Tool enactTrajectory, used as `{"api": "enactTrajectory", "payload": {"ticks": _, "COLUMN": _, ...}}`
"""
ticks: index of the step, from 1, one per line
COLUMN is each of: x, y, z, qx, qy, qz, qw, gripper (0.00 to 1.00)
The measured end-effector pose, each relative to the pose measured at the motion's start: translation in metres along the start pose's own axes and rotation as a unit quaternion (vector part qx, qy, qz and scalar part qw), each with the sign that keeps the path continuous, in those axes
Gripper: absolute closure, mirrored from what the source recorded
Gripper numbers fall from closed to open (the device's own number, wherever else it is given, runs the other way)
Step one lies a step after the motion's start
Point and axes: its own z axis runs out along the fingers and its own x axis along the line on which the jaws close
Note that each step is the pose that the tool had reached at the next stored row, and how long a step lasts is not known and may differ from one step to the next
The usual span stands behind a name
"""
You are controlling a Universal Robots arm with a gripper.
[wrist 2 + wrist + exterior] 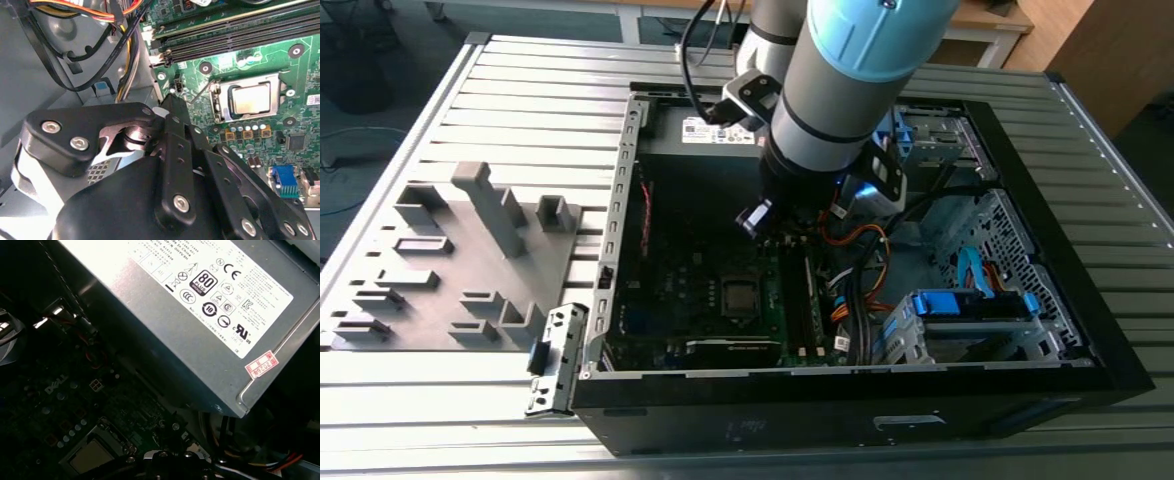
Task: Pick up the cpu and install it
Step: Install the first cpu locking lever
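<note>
Hanging inside the open computer case (630, 180), the arm's gripper (172, 112) sits above the green circuit board (240, 65), close to the socket but not over it. In the second wrist view its black fingers (175, 125) appear drawn together into a narrow tip with nothing between them; I judge them closed and empty, though the tip is partly hidden behind the gripper's own body.

The cpu (251, 98) lies flat in its socket, its dull silver face up, framed by the metal socket bracket (220, 100). It sits square to the frame, which suggests it has already been placed there, and the gripper stands apart from it, toward the cable side of the case. The first wrist view also shows the chip (90, 457) in its frame, dim and low on the board, with the grey power-supply box (200, 315) looming just beside the wrist.

A bundle of orange, yellow and black cables (100, 20) runs past the gripper on the side away from the socket, so the arm has little room there. The empty memory slots (235, 35) run just beyond the socket.

Outside the case, on the exterior view's left, a grey parts tray (454, 260) rests on the ribbed metal table (547, 90), well apart from the arm.
</note>
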Motion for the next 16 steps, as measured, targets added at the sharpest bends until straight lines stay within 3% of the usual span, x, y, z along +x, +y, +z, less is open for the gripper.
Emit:
{"api": "enactTrajectory", "payload": {"ticks": 9, "x": 0.0028, "y": -0.0020, "z": -0.0008, "qx": 0.0058, "qy": 0.0060, "qz": -0.001, "qw": 0.99996, "gripper": 0.89}}
{"api": "enactTrajectory", "payload": {"ticks": 16, "x": 0.0072, "y": -0.0060, "z": -0.0021, "qx": 0.0063, "qy": 0.0069, "qz": -0.002, "qw": 0.99995, "gripper": 0.89}}
